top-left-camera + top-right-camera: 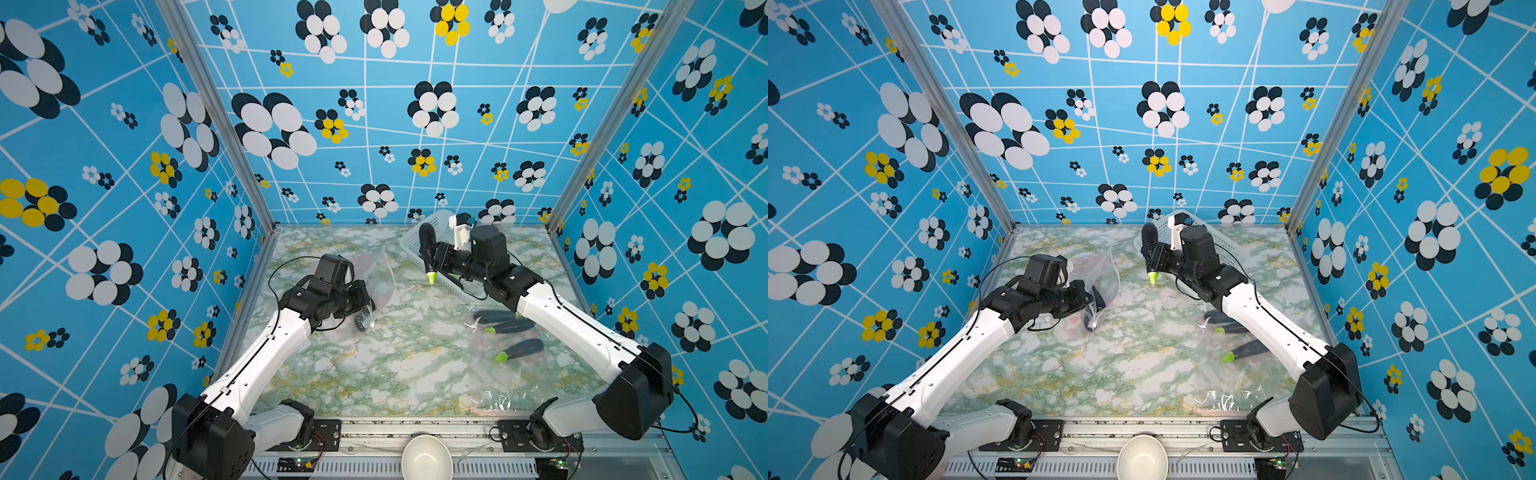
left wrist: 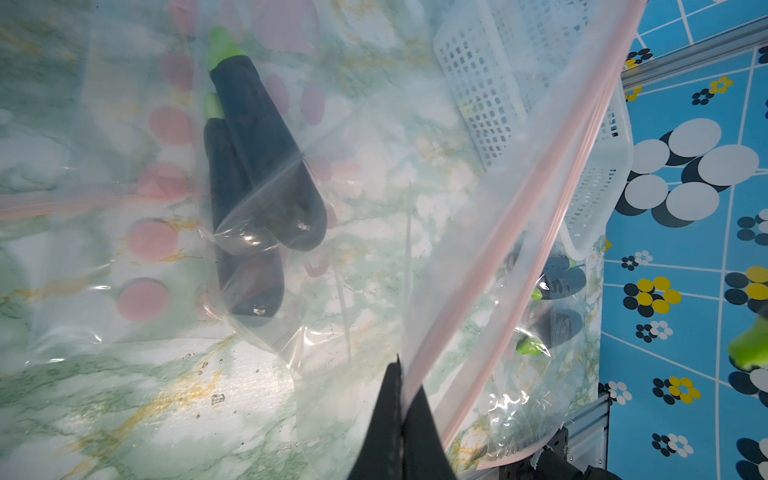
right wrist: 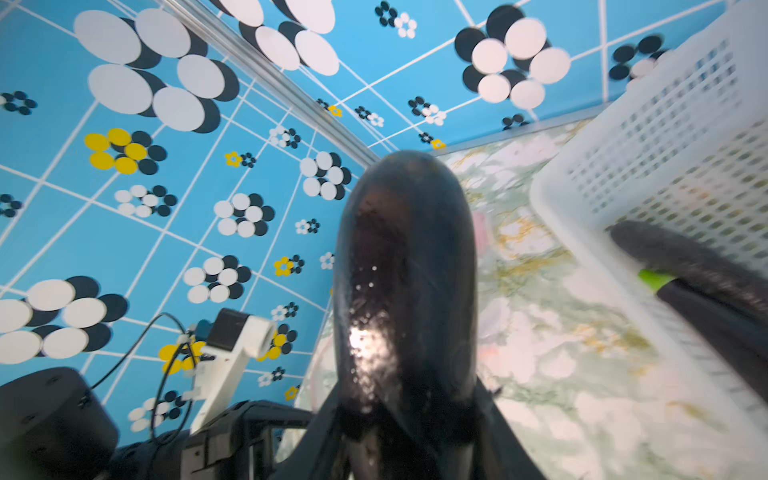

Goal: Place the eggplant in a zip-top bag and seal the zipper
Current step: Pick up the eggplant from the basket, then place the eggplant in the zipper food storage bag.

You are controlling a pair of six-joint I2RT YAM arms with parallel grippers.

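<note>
the task looks partway through: the pick is done, the bagging and sealing are not. the right gripper holds the eggplant in the air near the back edge of the bench, just in front of the white basket, with the green stem end pointing down. in the right wrist view the dark body stands up between the two fingers, the jaws partly open and pressed against its sides.

the eggplant is well apart from the zip-top bag, which hangs over the left half of the bench from the left gripper. in the left wrist view those jaws are fully closed, pinching the plastic beside the pink zipper strip. the strip looks unsealed, though how wide the mouth gapes is hard to read.

two dark eggplants show through the plastic there; whether they lie inside this bag or behind it cannot be told. bagged eggplants lie near the right edge, and two spare eggplants rest in the basket.

what probably remains: carrying the eggplant across to the bag, sliding it into the mouth, then pressing the zipper closed along its length.
</note>
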